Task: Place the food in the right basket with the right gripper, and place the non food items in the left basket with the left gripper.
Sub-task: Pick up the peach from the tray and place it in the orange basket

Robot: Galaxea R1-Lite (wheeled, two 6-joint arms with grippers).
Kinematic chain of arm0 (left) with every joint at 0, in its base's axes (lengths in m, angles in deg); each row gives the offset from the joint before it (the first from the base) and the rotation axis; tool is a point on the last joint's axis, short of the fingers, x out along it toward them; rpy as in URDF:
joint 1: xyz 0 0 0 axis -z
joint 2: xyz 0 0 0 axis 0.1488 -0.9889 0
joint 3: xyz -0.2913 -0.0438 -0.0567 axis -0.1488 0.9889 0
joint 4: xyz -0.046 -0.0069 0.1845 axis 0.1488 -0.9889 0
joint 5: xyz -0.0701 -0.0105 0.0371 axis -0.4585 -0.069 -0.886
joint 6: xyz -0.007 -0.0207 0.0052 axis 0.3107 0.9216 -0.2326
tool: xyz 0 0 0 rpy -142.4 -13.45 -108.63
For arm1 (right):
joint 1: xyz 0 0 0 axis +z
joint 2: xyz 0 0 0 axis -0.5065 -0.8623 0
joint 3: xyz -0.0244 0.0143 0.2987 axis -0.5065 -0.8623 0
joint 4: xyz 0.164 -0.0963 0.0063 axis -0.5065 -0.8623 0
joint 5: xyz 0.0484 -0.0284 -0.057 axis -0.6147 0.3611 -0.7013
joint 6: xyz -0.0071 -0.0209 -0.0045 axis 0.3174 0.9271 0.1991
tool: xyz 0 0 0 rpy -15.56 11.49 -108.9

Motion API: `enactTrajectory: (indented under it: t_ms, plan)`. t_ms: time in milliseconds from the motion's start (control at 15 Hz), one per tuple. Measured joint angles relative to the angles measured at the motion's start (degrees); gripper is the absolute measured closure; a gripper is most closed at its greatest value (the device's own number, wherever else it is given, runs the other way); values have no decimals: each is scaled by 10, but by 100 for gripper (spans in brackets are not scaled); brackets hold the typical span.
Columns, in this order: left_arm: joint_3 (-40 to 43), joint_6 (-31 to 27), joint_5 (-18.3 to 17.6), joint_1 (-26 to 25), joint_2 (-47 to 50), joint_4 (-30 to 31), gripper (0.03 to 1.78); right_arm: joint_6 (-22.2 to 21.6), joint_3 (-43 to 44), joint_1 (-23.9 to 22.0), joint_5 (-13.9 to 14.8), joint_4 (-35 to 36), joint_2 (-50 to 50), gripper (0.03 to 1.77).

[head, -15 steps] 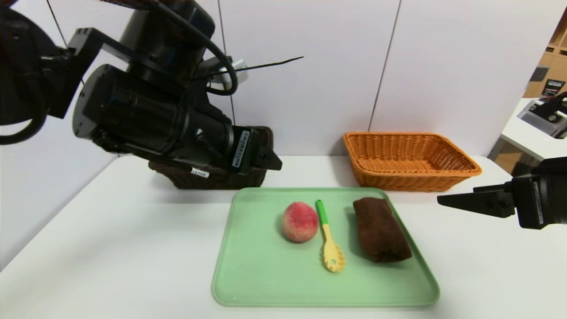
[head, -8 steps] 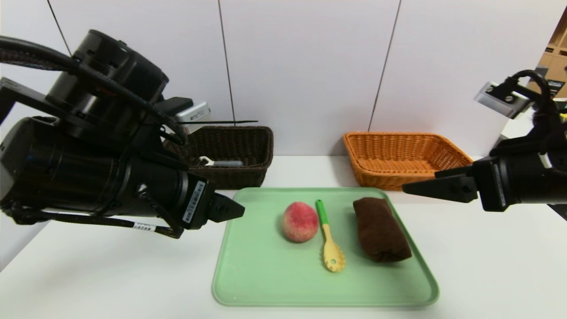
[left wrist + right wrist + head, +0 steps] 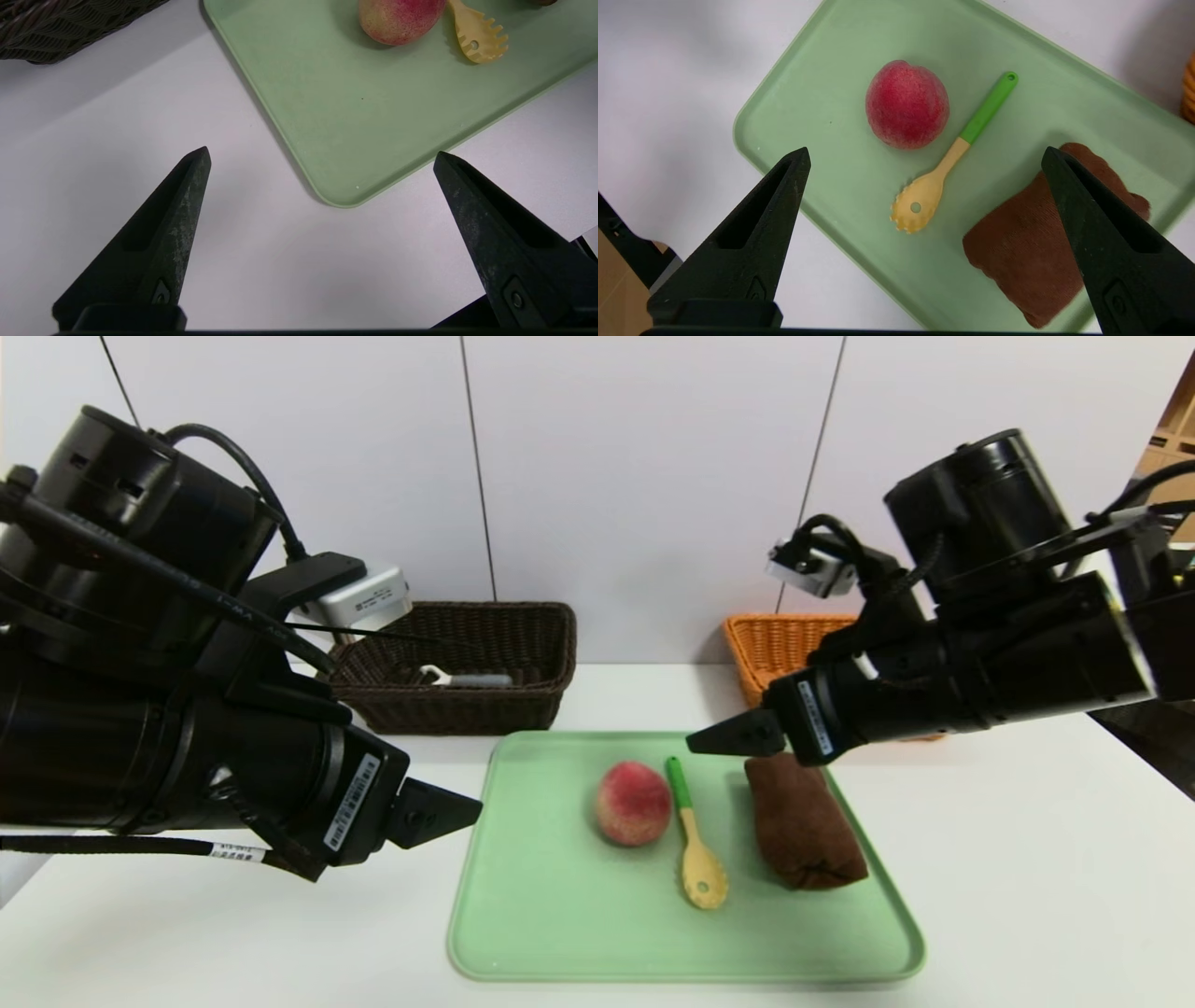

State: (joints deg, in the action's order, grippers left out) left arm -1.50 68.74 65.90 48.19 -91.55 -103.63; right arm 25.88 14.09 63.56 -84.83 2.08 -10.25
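One fuzzy red peach (image 3: 906,103), one green-handled yellow pasta spoon (image 3: 952,156) and one brown rolled towel (image 3: 1036,247) are lying on the tray (image 3: 822,93) between the right gripper (image 3: 924,156) jaws, gaping empty; left gripper (image 3: 322,158) jaws are gaping empty beside the tray's corner.

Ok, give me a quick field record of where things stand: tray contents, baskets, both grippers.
tray: green plastic tray on the white table
on tray: red-pink peach; green-handled yellow pasta spoon; rolled brown towel
left basket: dark brown wicker basket, holds a small grey-handled tool
right basket: orange wicker basket, partly hidden by the right arm
left gripper: open, empty, beside the tray's left edge
right gripper: open, empty, above the tray
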Motion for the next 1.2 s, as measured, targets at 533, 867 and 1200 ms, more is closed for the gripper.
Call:
enactTrajectory:
  t_ms: [533,867,1200]
  plan:
    - [22,3,0,0,3,5,12,-16,71,86,94,-28,-158,9]
    - [28,6,1,0,7,6,12,-15,98,95,108,-19,-215,9]
    - [33,5,1,-1,9,6,12,-14,113,94,127,-18,-247,9]
